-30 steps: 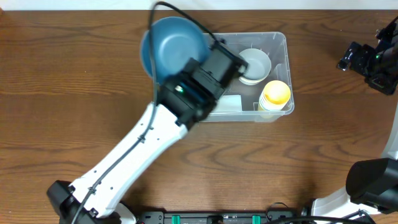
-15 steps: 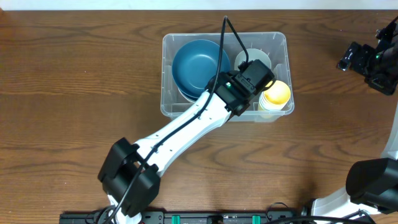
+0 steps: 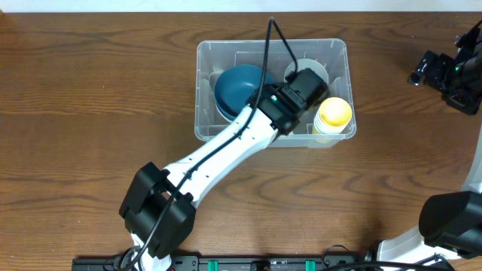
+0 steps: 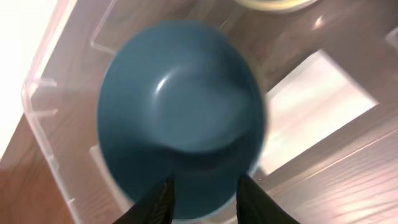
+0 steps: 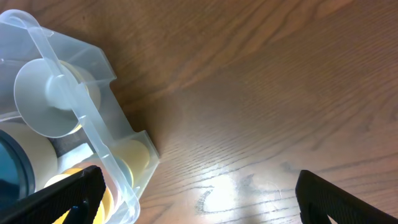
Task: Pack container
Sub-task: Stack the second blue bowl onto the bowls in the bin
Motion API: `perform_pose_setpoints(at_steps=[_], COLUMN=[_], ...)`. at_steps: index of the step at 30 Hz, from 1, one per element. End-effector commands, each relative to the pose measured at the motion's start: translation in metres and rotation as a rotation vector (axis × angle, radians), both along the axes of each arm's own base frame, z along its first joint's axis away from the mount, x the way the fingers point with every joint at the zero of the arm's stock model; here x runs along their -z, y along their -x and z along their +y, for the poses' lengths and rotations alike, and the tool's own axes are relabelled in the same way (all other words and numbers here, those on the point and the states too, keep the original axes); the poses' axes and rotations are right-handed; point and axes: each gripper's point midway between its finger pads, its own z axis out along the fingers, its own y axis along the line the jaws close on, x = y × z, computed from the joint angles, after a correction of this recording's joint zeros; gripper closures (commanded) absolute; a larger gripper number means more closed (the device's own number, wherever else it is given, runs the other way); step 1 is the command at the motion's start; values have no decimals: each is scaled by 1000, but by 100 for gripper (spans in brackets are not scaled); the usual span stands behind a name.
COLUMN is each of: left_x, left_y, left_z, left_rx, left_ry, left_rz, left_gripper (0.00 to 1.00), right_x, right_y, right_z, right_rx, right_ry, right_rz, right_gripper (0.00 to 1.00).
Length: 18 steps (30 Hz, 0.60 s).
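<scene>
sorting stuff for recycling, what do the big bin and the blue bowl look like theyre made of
Container: clear plastic, glossy; you can see straight through its moulded walls. Blue bowl: probably smooth plastic or melamine, opaque with a soft sheen; the look alone does not settle which.

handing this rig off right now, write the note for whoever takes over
Left gripper: over the container, jaws apart either side of the blue bowl's near rim; the bowl looks loose, not clamped.
Right gripper: open, empty, over the table to the right of the container.
In the container: blue bowl on the left side; white bowl and yellow cup on the right side.
Done: those three are inside.
Left: lift the left arm clear and check that the blue bowl sits flat.
</scene>
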Motion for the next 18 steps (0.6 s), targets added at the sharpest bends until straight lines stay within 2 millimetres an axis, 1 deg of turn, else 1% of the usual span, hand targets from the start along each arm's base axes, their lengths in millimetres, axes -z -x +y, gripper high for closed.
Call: perform_pose_setpoints(at_steps=[1, 5, 7, 9, 10, 13, 17, 18], left_x=[-5, -4, -9, -20, -26, -52, -94, -104], left_y=[-11, -15, -15, -15, -14, -12, -2, 2], left_z=[20, 39, 49, 61, 66, 89, 128, 140], left_rx=[-80, -175, -215, -269, -296, -415, -586, -637], left_ry=[-1, 17, 27, 56, 74, 160, 286, 320], left_rz=[-9, 1, 0, -13, -21, -65, -139, -159], left_gripper=[66, 66, 60, 56, 52, 41, 25, 20], right_x=[-4, -4, -4, -4, -4, -4, -4, -4], right_y=[-2, -2, -2, -2, -2, -2, -2, -2], right_z=[-1, -1, -1, -1, -1, -1, -1, -1], right_rx=[3, 3, 3, 3, 3, 3, 3, 3], right_ry=[9, 9, 9, 9, 9, 9, 9, 9], right_rz=[-12, -12, -12, -12, -12, -12, -12, -12], right_gripper=[1, 1, 1, 1, 1, 1, 1, 1])
